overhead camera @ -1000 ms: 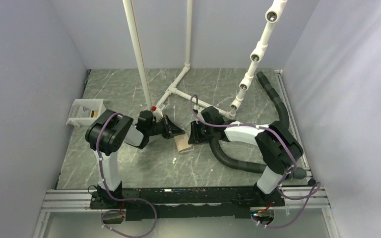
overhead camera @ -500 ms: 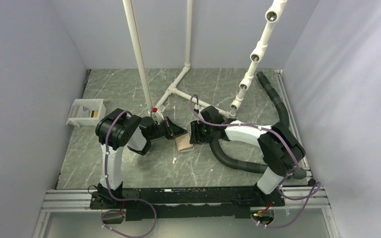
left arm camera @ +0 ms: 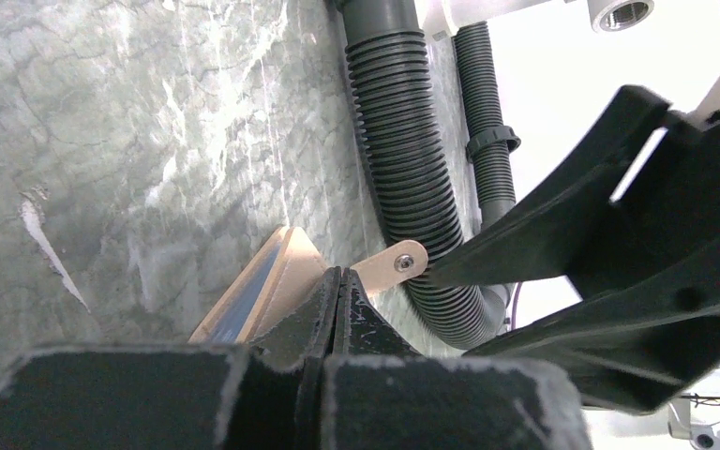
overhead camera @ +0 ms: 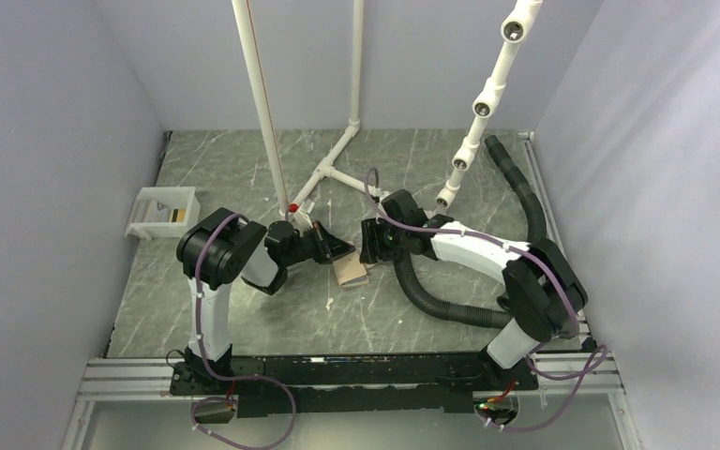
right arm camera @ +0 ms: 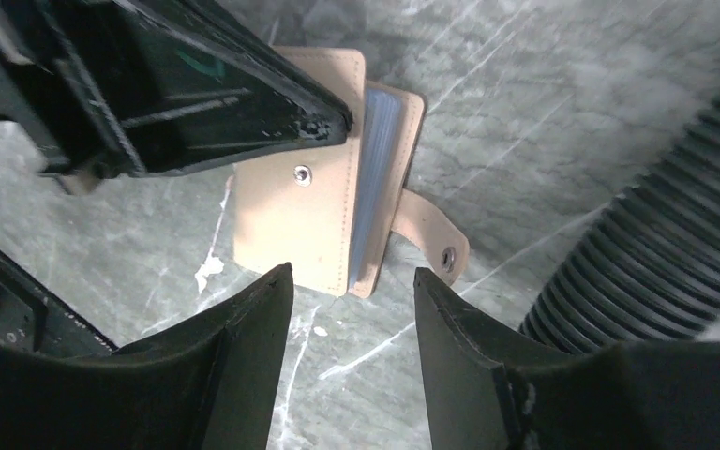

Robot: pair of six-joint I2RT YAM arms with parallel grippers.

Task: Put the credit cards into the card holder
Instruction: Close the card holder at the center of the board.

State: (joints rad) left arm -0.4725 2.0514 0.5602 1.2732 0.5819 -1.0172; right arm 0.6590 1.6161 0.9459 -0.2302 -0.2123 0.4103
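The tan card holder lies on the marble table between my two grippers, slightly open, with its bluish pocket showing. In the left wrist view it sits just past my left gripper, whose jaws are shut tight with no card visible between them. Its tab with a snap sticks out to the right. In the right wrist view the left fingertip touches the holder's top flap. My right gripper is open and empty, hovering over the holder's near edge. No credit card shows clearly.
A white tray with something dark inside stands at the left wall. A grey corrugated hose curls right of the holder and shows close by. A white pipe frame stands behind.
The left arm's body has shifted right while its gripper stays at the holder. The right arm has stretched out and its gripper has drawn slightly back from the holder.
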